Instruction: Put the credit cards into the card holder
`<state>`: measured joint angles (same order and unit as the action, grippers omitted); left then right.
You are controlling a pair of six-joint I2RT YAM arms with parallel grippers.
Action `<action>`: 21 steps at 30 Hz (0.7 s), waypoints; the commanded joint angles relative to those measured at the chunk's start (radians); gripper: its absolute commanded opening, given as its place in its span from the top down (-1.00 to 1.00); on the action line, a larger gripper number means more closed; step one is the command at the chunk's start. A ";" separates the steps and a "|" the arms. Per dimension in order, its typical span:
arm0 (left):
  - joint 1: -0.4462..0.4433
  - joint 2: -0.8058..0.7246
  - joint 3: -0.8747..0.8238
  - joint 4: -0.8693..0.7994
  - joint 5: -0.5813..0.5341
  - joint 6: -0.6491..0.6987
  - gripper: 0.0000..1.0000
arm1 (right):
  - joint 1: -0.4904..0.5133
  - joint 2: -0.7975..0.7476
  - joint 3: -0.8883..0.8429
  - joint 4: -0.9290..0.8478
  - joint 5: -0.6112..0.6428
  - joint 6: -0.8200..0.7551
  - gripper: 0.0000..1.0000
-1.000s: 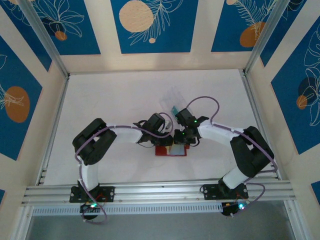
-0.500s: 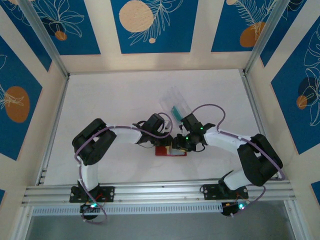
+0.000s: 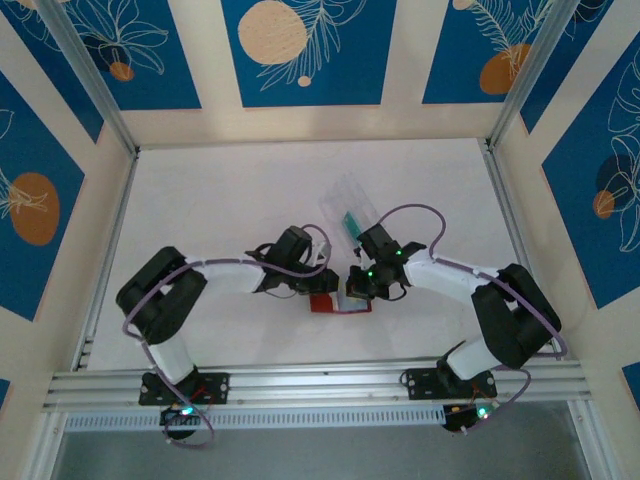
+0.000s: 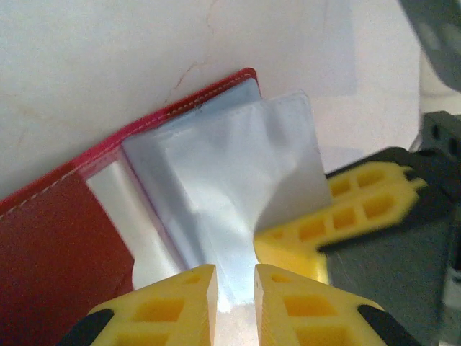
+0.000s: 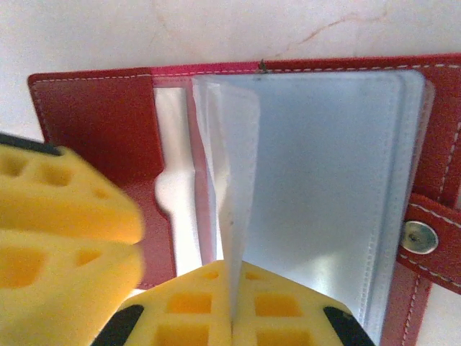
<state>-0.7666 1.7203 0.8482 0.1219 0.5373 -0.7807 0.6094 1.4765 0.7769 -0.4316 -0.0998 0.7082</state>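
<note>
- Right gripper (image 5: 232, 313): clenched, its yellow fingers pressed together on one clear sleeve (image 5: 238, 158) of the card holder (image 5: 94, 122). That leaf stands up off the other sleeves.
- Left gripper (image 4: 235, 295): its fingers stand a narrow gap apart, with nothing in the gap.
- Card holder: the red wallet lies open and flat on the white table (image 3: 220, 200), between the two grippers. A metal snap stud (image 5: 420, 236) sits on its right-hand tab.
- Credit card (image 3: 350, 220): teal, farther back at the near end of the clear case (image 3: 343, 190), apart from the wallet. Whether it lies in or on the case cannot be told.
</note>
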 commanded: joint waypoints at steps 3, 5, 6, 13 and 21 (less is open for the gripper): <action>0.025 -0.049 -0.087 -0.051 -0.016 0.023 0.59 | 0.016 0.005 0.037 -0.036 0.035 -0.018 0.89; 0.025 -0.065 -0.109 -0.070 -0.037 0.040 0.61 | 0.024 0.008 0.048 -0.053 0.051 -0.024 0.88; 0.025 -0.072 -0.117 -0.081 -0.051 0.049 0.62 | 0.027 0.009 0.055 -0.061 0.058 -0.028 0.88; 0.024 -0.049 -0.142 -0.099 -0.088 0.081 0.63 | 0.073 0.030 0.108 -0.075 0.054 -0.056 0.64; 0.024 -0.011 -0.157 -0.058 -0.092 0.056 0.66 | 0.115 0.146 0.161 0.004 -0.034 -0.059 0.36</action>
<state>-0.7464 1.6825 0.7185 0.0685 0.4709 -0.7254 0.7139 1.5818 0.9096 -0.4549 -0.0704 0.6590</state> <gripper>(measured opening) 0.172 0.277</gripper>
